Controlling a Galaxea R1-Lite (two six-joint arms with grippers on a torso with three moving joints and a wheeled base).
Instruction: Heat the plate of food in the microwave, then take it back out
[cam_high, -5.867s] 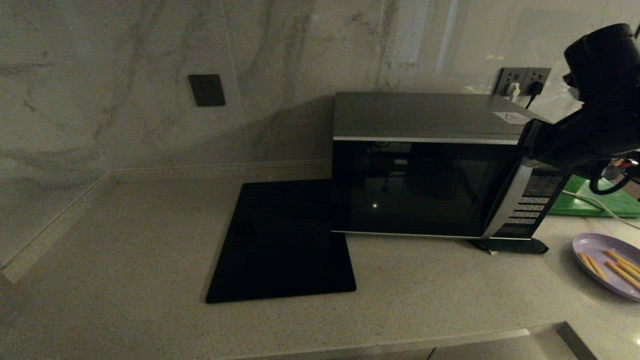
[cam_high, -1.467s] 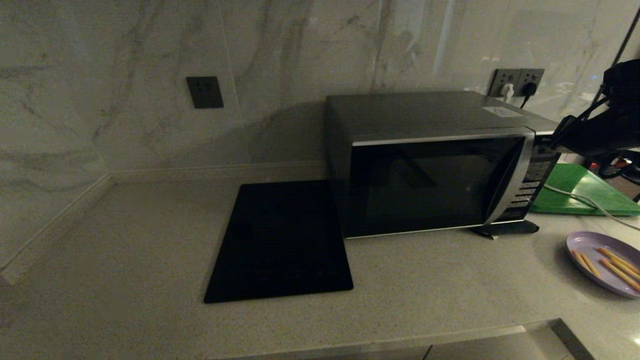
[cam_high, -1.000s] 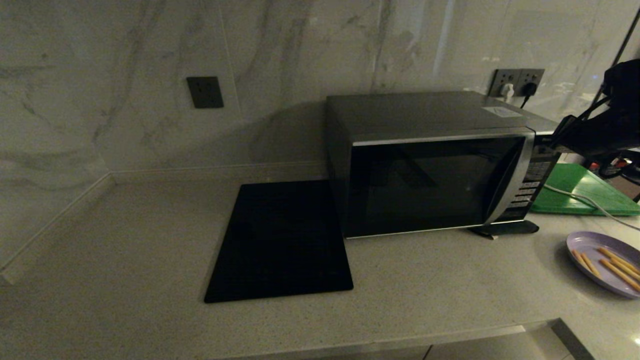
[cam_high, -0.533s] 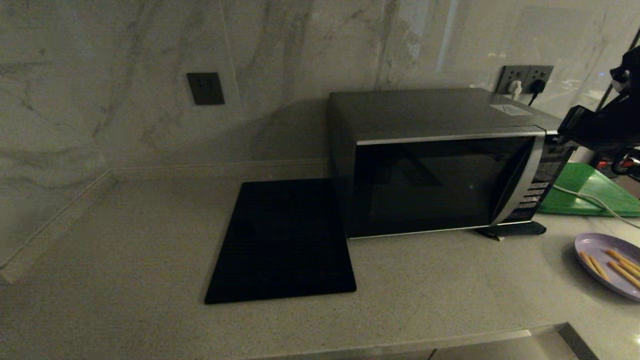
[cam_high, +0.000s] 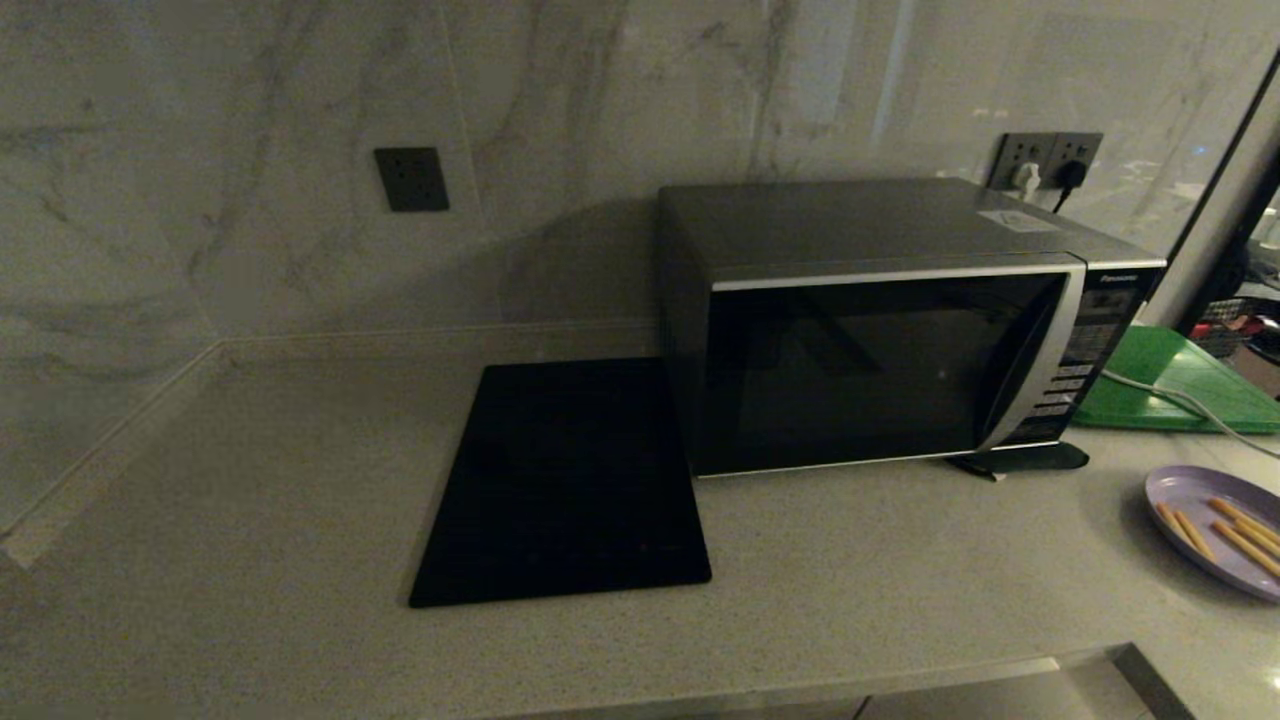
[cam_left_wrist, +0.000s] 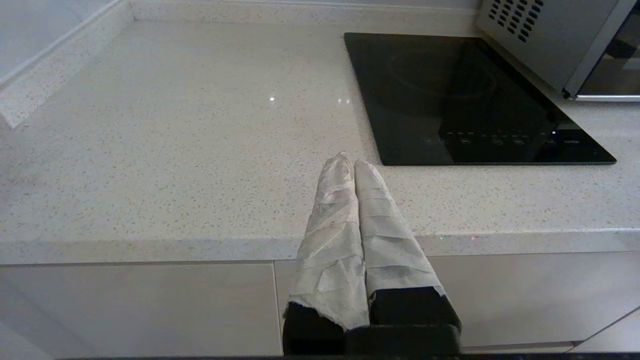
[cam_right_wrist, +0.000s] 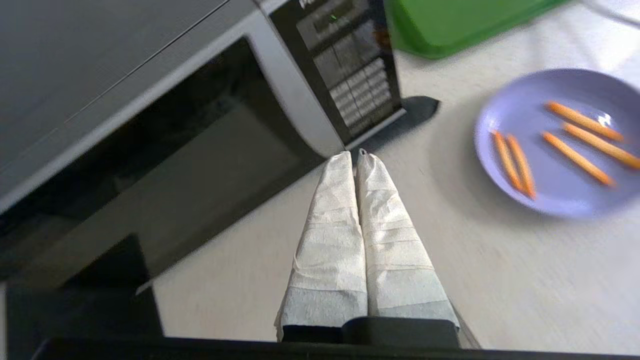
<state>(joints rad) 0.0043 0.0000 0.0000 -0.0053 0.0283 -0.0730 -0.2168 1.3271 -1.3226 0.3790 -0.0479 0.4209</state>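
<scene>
The microwave (cam_high: 880, 330) stands at the back of the counter with its dark glass door closed and its keypad (cam_right_wrist: 357, 85) on the right. The light-purple plate of food (cam_high: 1215, 525) lies on the counter to the microwave's right, bearing several orange sticks (cam_right_wrist: 575, 157). My right gripper (cam_right_wrist: 354, 154) is shut and empty, held above the counter in front of the microwave's lower right corner, apart from the plate (cam_right_wrist: 560, 145). It is out of the head view. My left gripper (cam_left_wrist: 349, 161) is shut and empty, over the counter's front edge, left of the black slab.
A flat black slab (cam_high: 565, 480) lies left of the microwave. A green board (cam_high: 1170, 385) with a white cable (cam_high: 1175, 400) across it sits behind the plate. Wall sockets (cam_high: 1045, 158) are behind the microwave. The counter's front edge (cam_high: 800, 685) runs below.
My right arm has drawn back from the microwave's upper right corner and left the head view. Over the longer span the microwave turned slightly on the counter.
</scene>
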